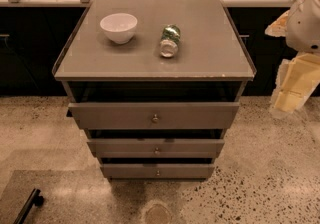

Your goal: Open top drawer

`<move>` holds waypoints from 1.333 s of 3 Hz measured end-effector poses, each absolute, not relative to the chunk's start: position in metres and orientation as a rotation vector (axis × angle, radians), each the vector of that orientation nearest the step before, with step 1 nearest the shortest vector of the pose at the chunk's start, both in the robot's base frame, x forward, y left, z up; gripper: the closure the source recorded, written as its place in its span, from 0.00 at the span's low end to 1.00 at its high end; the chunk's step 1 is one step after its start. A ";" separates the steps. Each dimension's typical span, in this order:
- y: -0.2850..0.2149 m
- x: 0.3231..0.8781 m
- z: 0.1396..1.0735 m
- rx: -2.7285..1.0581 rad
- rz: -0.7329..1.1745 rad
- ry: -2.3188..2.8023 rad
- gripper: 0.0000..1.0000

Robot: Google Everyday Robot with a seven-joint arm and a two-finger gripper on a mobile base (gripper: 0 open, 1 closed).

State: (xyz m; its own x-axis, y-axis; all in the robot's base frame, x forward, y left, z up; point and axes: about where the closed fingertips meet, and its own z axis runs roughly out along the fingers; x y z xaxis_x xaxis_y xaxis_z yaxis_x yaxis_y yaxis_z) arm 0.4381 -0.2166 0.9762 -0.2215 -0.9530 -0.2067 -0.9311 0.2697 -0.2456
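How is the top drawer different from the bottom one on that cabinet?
The top drawer has a wider, taller front than the bottom drawer. The top drawer sits just under the tabletop; the bottom drawer sits nearest the floor. Both have flat grey-brown fronts with one small central knob. The gripper is off to the right, touching neither.

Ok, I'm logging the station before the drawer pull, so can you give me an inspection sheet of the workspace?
Surface: grey cabinet top, flat, holding two things.
Job's things: top drawer, knob at its centre, untouched; a dark gap shows above its front.
Clutter: white bowl, upright; green can on its side, apart from the bowl.
Grippers: gripper at the right edge, beside the cabinet, well away from the knob.
Cables: nothing seen.
Surroundings: two lower drawers, speckled floor, dark cabinets behind, a black bar on the floor at lower left.
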 end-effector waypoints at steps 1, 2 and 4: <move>-0.217 0.438 0.976 -1.724 -0.098 2.232 0.00; -0.218 0.437 0.969 -1.674 -0.090 2.208 0.00; -0.182 0.385 0.899 -1.459 0.127 2.118 0.00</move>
State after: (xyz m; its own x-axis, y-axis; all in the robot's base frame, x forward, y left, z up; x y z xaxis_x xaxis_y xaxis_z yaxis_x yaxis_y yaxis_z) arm 0.3850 -0.1822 0.8987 -0.2514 -0.8330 -0.4929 -0.8858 0.4033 -0.2297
